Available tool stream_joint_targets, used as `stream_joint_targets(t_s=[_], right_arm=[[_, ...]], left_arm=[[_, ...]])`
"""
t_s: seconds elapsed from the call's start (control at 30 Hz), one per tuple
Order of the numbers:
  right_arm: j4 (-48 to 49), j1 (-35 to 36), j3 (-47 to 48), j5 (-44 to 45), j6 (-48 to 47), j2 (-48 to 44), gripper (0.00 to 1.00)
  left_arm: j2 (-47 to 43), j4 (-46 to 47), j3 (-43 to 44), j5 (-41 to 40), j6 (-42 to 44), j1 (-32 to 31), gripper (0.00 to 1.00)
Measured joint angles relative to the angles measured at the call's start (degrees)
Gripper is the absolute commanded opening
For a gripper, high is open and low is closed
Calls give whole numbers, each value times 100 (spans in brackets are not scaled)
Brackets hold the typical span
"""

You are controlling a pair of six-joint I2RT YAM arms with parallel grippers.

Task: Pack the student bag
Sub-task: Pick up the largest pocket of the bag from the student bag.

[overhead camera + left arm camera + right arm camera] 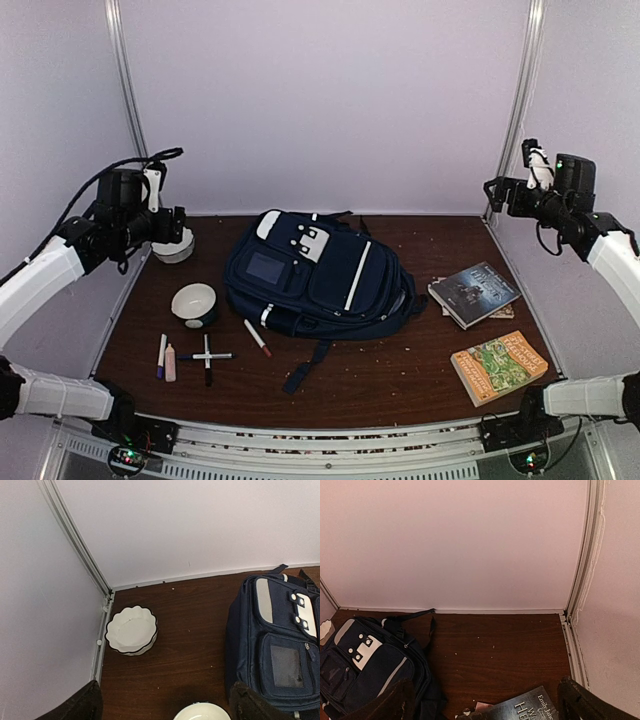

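Hovering high, left claw [167,704] and right claw [487,701] agape, student bag [315,275] between.

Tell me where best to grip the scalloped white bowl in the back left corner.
Its rim, from straight above, probably on the side toward the student bag: the scalloped bowl stands upright and open, so one finger fits inside, and the side wall crowds its other side.
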Motion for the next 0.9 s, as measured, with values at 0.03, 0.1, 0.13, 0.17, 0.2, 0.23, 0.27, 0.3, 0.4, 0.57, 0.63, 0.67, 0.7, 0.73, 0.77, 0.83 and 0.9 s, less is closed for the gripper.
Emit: stream_joint_targets(t_s=[0.03,0.1,0.13,0.17,0.2,0.23,0.27,0.3,0.4,0.57,0.63,0.67,0.7,0.73,0.77,0.83,0.9], right_arm=[[-9,0,0,-2,-50,46,100],[-37,0,0,-37,-151,122,100],[-59,0,0,-68,-234,166,100],[-92,0,0,-122,-341,219,100],[-122,4,0,-173,-415,280,99],[-149,13,0,-221,-522,337,99],[-181,28,0,-275,-629,411,98],[-229,52,2,-326,-728,494,97],[-404,129,33,-498,-1023,822,92],[-758,380,372,-798,-1438,1624,81],[-911,507,599,-894,-1539,1989,76],[-944,573,710,-942,-1587,2173,74],[-1029,649,861,-992,-1622,2387,72],[-1080,730,1025,-1043,-1648,2623,70],[-1130,802,1174,-1086,-1661,2844,68],[-1257,942,1541,-1174,-1657,3322,65],[-1379,1045,1912,-1270,-1615,3764,64]], left_arm=[[57,59,0,68,2,52,86],[192,184,0,227,2,120,83],[280,249,2,306,7,129,81],[358,293,7,382,9,127,80],[459,334,15,474,15,114,79],[573,374,33,562,28,85,77],[673,382,57,636,35,46,76],[789,382,103,726,42,-9,75],[1132,380,295,962,50,-275,72],[1650,291,713,1364,-120,-852,70],[1808,214,828,1563,-293,-1038,69],[1869,173,850,1672,-400,-1126,69],[1915,142,850,1775,-507,-1196,68],[1947,83,850,1864,-612,-1257,68],[1980,15,850,1952,-723,-1314,68],[2015,-114,844,2074,-933,-1399,68],[2020,-243,824,2188,-1156,-1462,69]])
